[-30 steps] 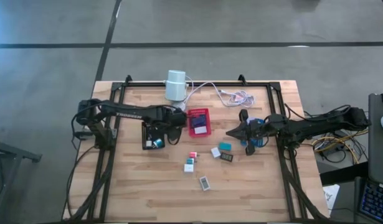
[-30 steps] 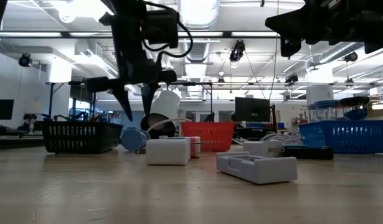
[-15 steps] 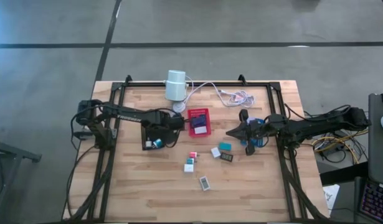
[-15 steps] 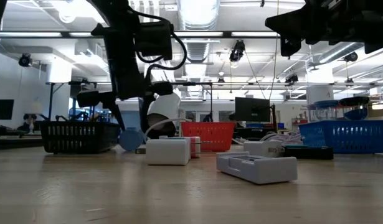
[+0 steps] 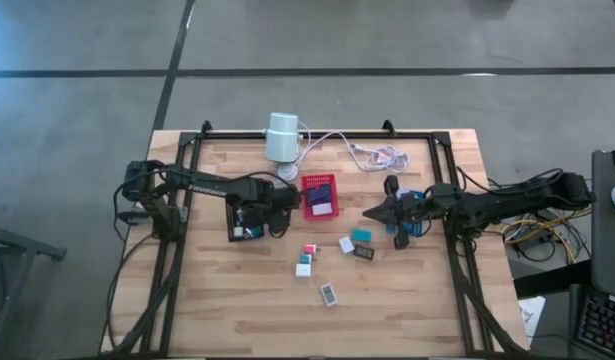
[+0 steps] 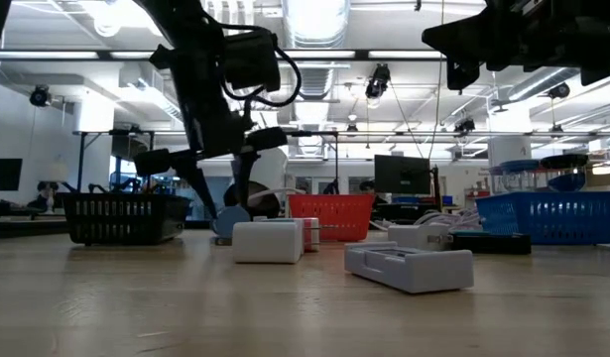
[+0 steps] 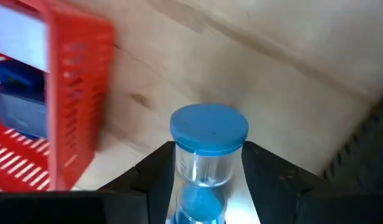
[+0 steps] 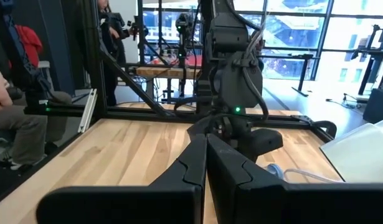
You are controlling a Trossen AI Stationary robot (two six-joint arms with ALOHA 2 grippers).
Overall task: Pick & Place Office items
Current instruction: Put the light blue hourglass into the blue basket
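Several office items [image 5: 337, 256] loose at table centre; left gripper [image 7: 207, 163] descends around blue-capped vial [image 7: 208, 140] between black tray [image 5: 239, 224] at 9 and red tray [image 5: 319, 196] at 12; right gripper [image 8: 206, 163] clenched empty.

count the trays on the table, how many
3. The black tray lies under the left arm, the red tray sits mid-table beside it, and the blue tray is partly covered by the right arm. More could be hidden under the arms.

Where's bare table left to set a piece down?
Bare wood runs along the near edge of the table and between the cable and the right gripper. Crowded: the loose pieces below the red tray.
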